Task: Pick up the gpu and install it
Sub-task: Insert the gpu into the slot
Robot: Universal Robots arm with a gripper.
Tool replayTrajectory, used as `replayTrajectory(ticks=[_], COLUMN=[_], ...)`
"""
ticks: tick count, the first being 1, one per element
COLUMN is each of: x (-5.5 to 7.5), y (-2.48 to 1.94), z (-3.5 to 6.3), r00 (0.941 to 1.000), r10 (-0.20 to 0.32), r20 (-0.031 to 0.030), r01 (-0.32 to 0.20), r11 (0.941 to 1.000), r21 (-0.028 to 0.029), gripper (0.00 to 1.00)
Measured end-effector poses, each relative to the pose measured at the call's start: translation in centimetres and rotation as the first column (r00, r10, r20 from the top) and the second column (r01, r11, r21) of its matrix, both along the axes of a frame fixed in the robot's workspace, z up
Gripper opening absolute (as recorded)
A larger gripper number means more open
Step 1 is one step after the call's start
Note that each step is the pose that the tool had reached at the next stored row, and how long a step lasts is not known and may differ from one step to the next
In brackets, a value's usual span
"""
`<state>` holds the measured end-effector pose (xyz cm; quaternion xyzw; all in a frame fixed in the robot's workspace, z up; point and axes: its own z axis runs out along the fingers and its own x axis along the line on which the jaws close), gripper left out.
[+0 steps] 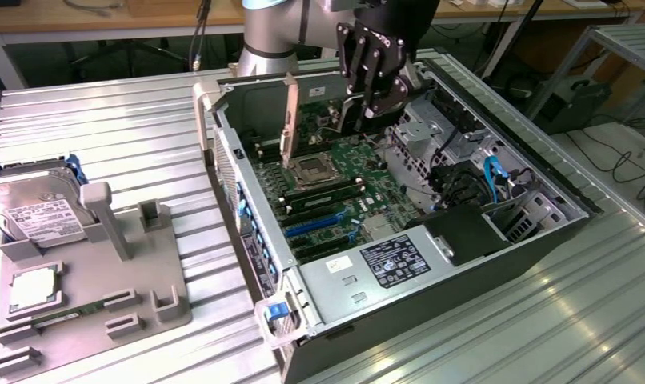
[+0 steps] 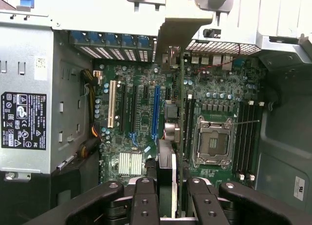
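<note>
While the open computer case (image 1: 450,240) lay on its side across the ribbed metal table (image 1: 120,128), it took up most of the exterior view's right half, with its green motherboard (image 1: 334,188) facing up. Toward the near end of the case sat the silver power supply (image 1: 382,268) with its dark label, and black drive bays with blue cables filled the side toward the exterior view's right. On the exterior view's left, well apart from the case, a grey fixture tray (image 1: 120,272) rested on the table, and a boxy silver hard drive (image 1: 40,212) with a white label stood tilted in it.

Above the far end of the case, the robot arm reached down, and its black gripper (image 1: 374,108) hung over the motherboard. The gripper was clenched on the gpu (image 1: 291,124), which stood upright on its long edge inside the case, above the board. From the exterior view the card appeared as a thin vertical plate near the case's far wall, just beside the CPU socket (image 1: 306,170). In the wrist view the gpu (image 2: 181,137) ran edge-on as a thin line down the middle of the board, between the blue expansion slot (image 2: 156,110) and the CPU socket (image 2: 213,142), with the fingers (image 2: 145,200) pressed on either side of it. Whether the card's lower edge already sat in a slot could not be told.
</note>
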<state>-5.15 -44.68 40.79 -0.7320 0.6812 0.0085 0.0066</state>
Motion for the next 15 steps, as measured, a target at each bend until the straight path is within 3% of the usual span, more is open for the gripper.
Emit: replayTrajectory(ticks=[15], x=[0.00], y=[0.00], z=[-0.80], r00=[1.0000], r10=[0.000], r20=[0.0000], r01=[0.000], r11=[1.0000], r21=[0.0010], gripper=[0.27])
